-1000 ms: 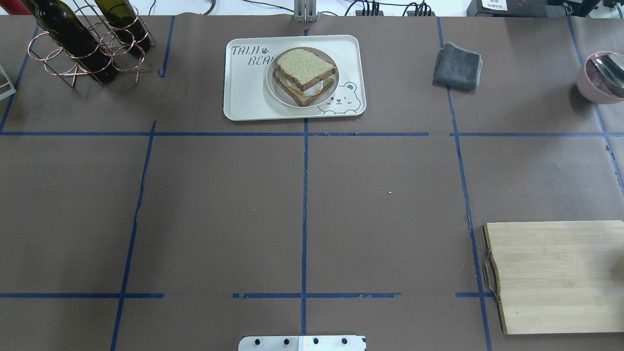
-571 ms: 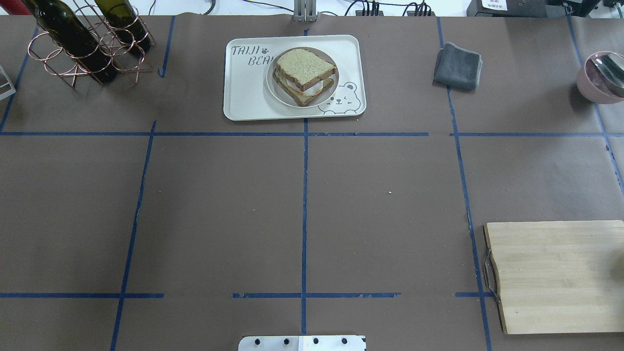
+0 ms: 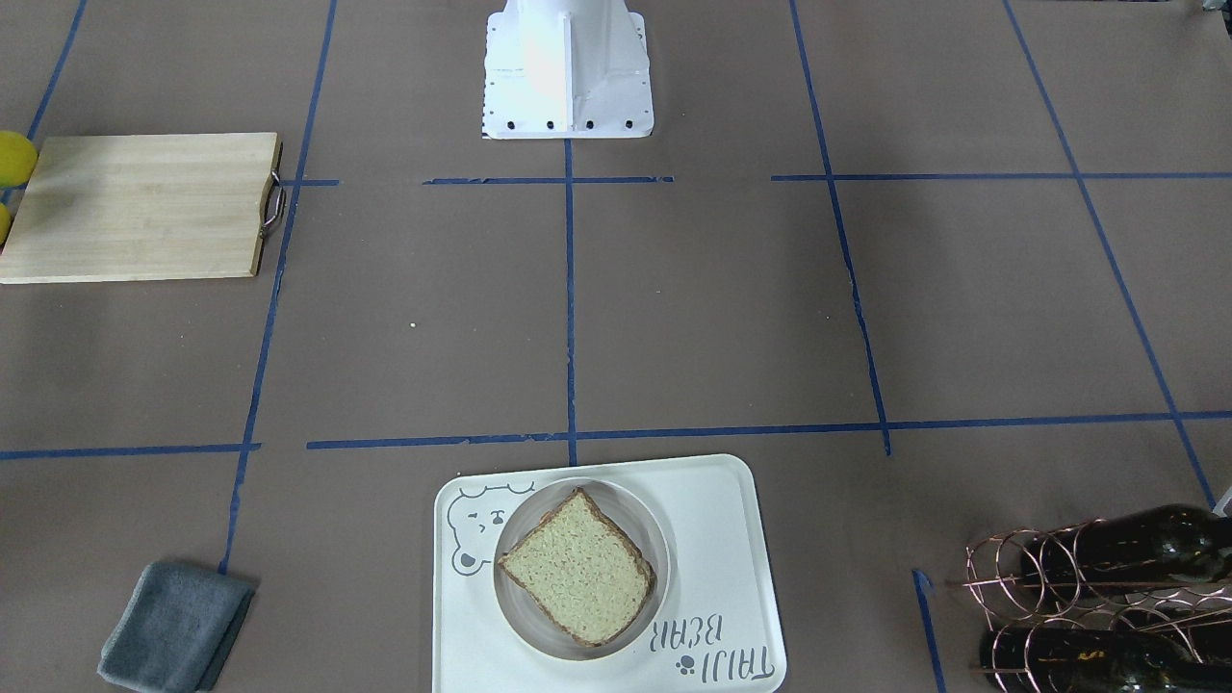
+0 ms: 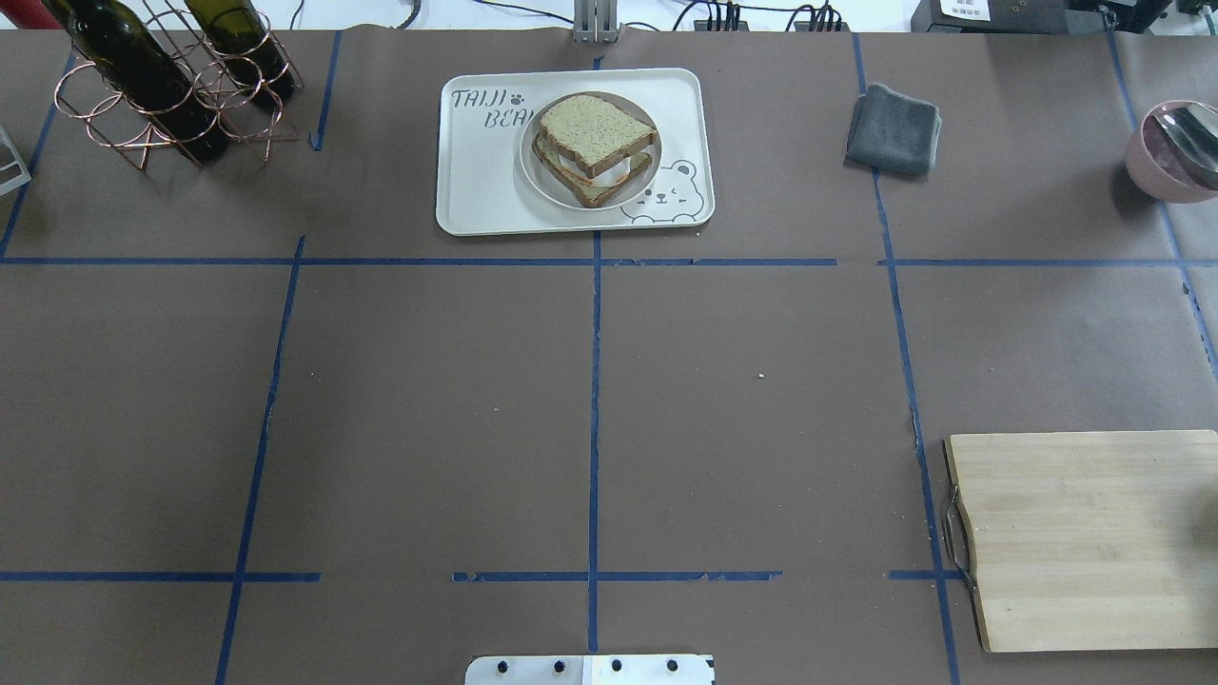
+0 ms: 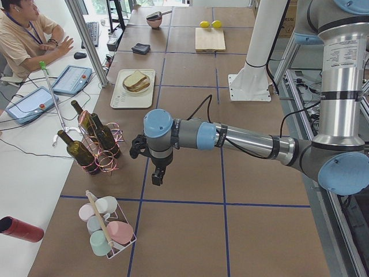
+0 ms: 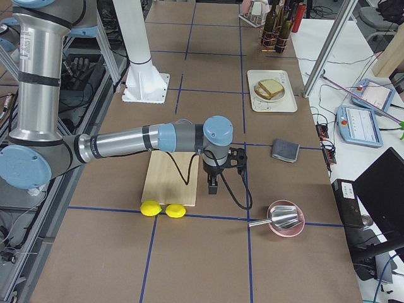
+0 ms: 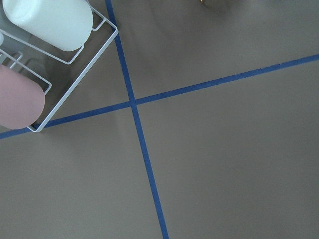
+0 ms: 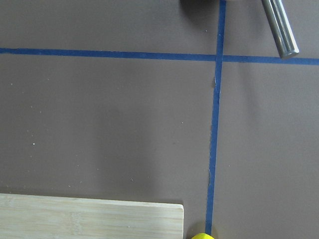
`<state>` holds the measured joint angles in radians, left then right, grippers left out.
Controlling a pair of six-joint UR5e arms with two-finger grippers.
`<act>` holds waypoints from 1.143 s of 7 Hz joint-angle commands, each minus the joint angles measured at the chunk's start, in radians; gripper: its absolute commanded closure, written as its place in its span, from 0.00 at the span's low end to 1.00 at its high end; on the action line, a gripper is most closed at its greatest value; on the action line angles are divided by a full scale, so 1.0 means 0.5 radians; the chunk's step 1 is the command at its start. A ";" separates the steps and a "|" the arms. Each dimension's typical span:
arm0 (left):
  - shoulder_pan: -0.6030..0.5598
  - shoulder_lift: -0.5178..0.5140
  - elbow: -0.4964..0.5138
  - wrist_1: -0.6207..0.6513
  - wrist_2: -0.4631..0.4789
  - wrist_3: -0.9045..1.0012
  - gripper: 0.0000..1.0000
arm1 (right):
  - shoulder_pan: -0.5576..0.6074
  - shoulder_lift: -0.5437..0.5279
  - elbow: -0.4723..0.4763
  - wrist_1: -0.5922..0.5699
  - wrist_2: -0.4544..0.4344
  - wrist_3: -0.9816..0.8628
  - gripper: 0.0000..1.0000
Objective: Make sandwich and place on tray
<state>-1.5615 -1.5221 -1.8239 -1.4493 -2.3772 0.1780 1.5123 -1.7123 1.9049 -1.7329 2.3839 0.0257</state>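
Note:
The sandwich, two tan brown-crusted slices with a white-and-orange egg between, lies on a round cream plate. The plate stands on the cream bear tray at the table's far middle. The sandwich also shows in the front view, on the tray. My left gripper hangs over the table near the wine rack, far from the tray. My right gripper hangs beside the cutting board. Both show only in side views, so I cannot tell whether they are open or shut.
A copper wine rack with bottles stands far left, and a cup rack on the table's left part. There is a grey cloth, a pink bowl with a metal scoop, a wooden cutting board and two lemons.

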 commanded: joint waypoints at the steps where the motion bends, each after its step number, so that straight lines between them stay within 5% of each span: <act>1: -0.003 0.056 -0.049 0.139 -0.007 0.000 0.00 | -0.003 0.019 -0.222 0.191 0.006 -0.161 0.00; 6: 0.000 0.059 -0.009 0.266 -0.022 -0.012 0.00 | 0.000 0.166 -0.214 0.098 0.027 -0.137 0.00; 8: 0.003 0.050 0.177 0.068 -0.019 0.003 0.00 | 0.000 0.166 -0.220 0.100 0.031 -0.137 0.00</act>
<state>-1.5606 -1.4932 -1.7835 -1.3520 -2.3874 0.1781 1.5120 -1.6316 1.7963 -1.6800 2.3990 -0.0432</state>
